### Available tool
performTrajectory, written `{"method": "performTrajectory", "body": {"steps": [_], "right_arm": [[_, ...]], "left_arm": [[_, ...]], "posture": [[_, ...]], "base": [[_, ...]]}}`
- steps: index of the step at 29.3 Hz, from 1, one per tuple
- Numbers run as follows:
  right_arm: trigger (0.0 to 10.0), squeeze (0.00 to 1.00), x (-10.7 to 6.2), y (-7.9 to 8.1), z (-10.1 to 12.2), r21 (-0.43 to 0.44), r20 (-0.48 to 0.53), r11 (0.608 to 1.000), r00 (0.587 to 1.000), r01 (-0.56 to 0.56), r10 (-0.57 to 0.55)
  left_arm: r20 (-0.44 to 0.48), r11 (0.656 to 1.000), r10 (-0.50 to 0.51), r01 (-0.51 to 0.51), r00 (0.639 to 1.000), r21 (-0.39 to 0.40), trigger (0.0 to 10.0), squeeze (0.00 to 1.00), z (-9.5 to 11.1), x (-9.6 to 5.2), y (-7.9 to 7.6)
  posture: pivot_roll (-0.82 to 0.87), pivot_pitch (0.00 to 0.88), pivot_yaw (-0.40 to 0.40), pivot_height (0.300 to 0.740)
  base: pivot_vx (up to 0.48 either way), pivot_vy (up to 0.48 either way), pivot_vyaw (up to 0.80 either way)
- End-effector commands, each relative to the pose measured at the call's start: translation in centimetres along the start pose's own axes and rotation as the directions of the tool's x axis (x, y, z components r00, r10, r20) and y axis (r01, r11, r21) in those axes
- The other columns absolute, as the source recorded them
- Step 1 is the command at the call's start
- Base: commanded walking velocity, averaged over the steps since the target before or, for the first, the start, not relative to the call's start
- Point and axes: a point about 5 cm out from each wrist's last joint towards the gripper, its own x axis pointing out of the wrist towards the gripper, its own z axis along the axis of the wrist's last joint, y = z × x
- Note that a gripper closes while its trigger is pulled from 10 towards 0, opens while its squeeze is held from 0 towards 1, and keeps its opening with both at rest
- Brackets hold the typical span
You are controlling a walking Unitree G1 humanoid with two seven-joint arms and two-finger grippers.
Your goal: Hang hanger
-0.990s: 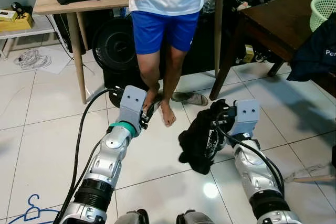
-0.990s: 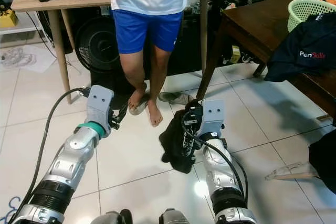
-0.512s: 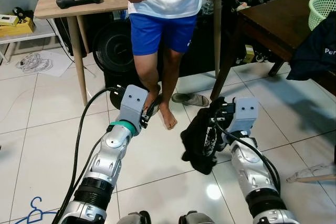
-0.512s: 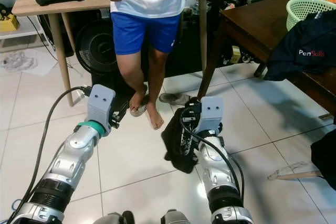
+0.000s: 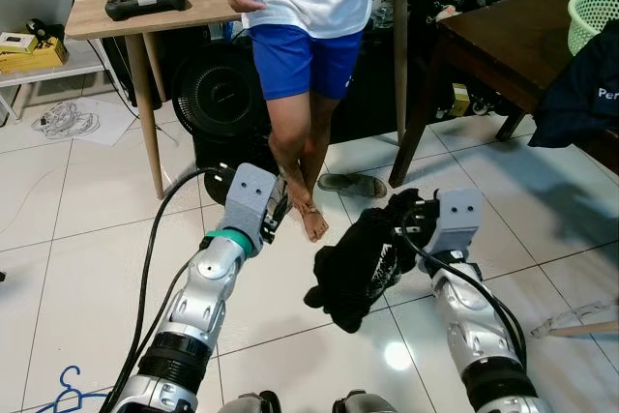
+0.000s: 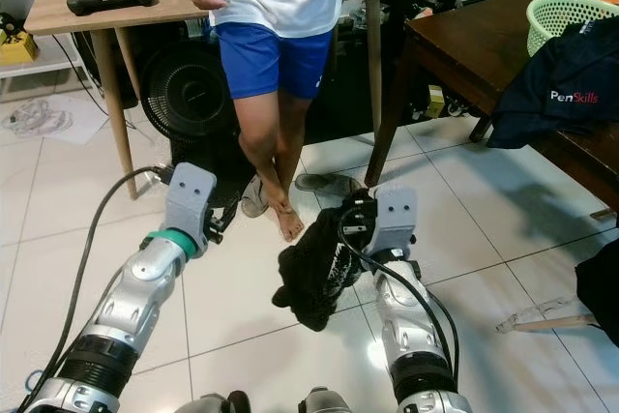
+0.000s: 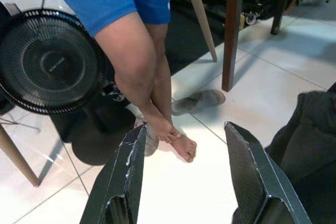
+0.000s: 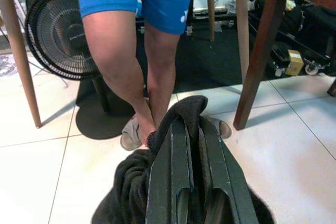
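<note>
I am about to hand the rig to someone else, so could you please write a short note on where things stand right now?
Right claw: shut on a black garment, held above the tiled floor.
Left claw: open, holding nothing, raised beside the garment.
A blue hanger lies on the floor by the robot's left side, untouched.
A person stands close ahead with a controller in each hand, before a fan and desk.
Done: garment picked up.
Left: the hanger is not yet picked up or hung; no rail in sight.
</note>
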Motion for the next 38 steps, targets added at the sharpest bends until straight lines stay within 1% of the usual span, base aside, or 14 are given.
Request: {"method": "performTrajectory", "body": {"steps": [1,3,9,12,15,24,30,38], "right_arm": [[10.0,0.0,-0.3,0.0,0.4,-0.006,0.027,1.0,1.0,-0.008,0.008],[10.0,0.0,-0.3,0.5,0.5,-0.009,0.034,1.0,0.999,-0.027,0.027],[10.0,0.0,-0.5,1.1,0.5,-0.017,0.032,0.999,0.998,-0.051,0.051],[10.0,0.0,-0.6,1.2,0.6,-0.031,0.033,0.997,0.997,-0.065,0.066],[10.0,0.0,-0.9,0.9,0.6,-0.027,0.036,0.998,0.998,-0.054,0.055],[10.0,0.0,-1.1,1.1,0.5,-0.026,0.03,0.998,0.998,-0.059,0.06],[10.0,0.0,-1.1,0.8,0.5,-0.023,0.027,0.999,0.998,-0.047,0.048],[10.0,0.0,-1.2,1.0,0.8,-0.014,0.042,0.999,0.998,-0.049,0.049]], "left_arm": [[-0.012,1.0,-0.011,0.011,1.0,-0.002,10.0,0.0,-0.5,-0.5,-0.5],[-0.015,1.0,-0.012,0.012,1.0,-0.01,10.0,0.0,-0.6,-0.8,-0.8],[-0.015,1.0,-0.015,0.015,1.0,-0.023,10.0,0.0,-0.8,-1.0,-1.3],[-0.014,0.999,-0.019,0.019,1.0,-0.028,10.0,0.0,-0.7,-0.9,-1.5],[-0.014,0.999,-0.037,0.036,0.999,-0.021,10.0,0.0,-0.8,-1.0,-1.8],[-0.013,0.999,-0.032,0.032,0.999,-0.014,10.0,0.0,-0.6,-1.0,-1.6],[-0.016,1.0,-0.022,0.022,1.0,-0.009,10.0,0.0,-0.7,-1.1,-1.2],[-0.02,1.0,-0.027,0.027,0.999,-0.005,10.0,0.0,-0.7,-1.2,-1.1]], "posture": [[-0.12,0.02,0.091,0.74],[-0.12,0.029,0.086,0.74],[-0.14,0.038,0.076,0.74],[-0.15,0.041,0.081,0.74],[-0.15,0.043,0.085,0.74],[-0.14,0.044,0.087,0.74],[-0.14,0.052,0.093,0.74],[-0.13,0.059,0.096,0.74]], "base": [[0.0,0.0,0.0],[0.0,0.0,0.0],[0.0,0.0,0.0],[0.0,0.0,0.0],[0.0,0.0,0.0],[0.0,0.0,0.0],[0.0,0.0,0.0],[0.0,0.0,0.0]]}}
